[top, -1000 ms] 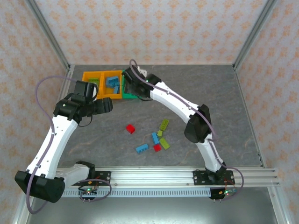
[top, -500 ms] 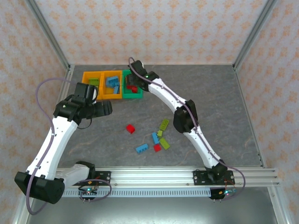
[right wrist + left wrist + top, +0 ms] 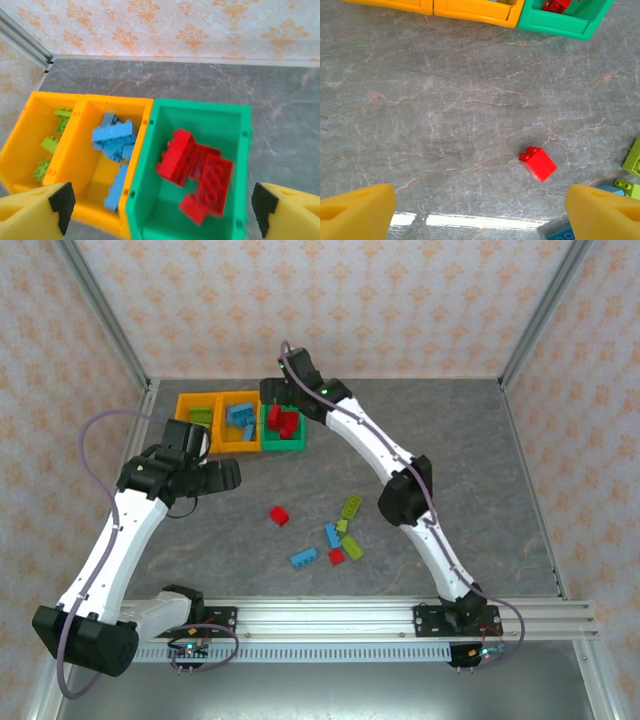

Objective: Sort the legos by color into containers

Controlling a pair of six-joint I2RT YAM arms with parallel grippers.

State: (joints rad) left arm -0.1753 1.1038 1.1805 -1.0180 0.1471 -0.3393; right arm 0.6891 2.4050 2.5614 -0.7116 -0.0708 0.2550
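Since the left yellow bin (image 3: 197,396) at upper left holds green legos (image 3: 200,417), the middle yellow bin (image 3: 240,448) blue legos (image 3: 240,415) and the green bin (image 3: 283,448) red legos (image 3: 285,423), sorting looks partway done. The left end effector (image 3: 228,475) is wide and holds nothing, near a loose red lego (image 3: 279,515) mid-frame. The right end effector (image 3: 272,400), wide and empty too, hangs over the green bin. Next, I think, the left one should drop around that red lego and close.

Three bins stand touching in a row at the far left of the tabletop (image 3: 460,460): left bin (image 3: 20,136), middle bin (image 3: 80,150), right bin (image 3: 240,150). Bricks (image 3: 200,170) lie inside each. Before them lies a lone brick (image 3: 279,515), with a loose cluster (image 3: 333,535) to its right, nearer the arm bases.
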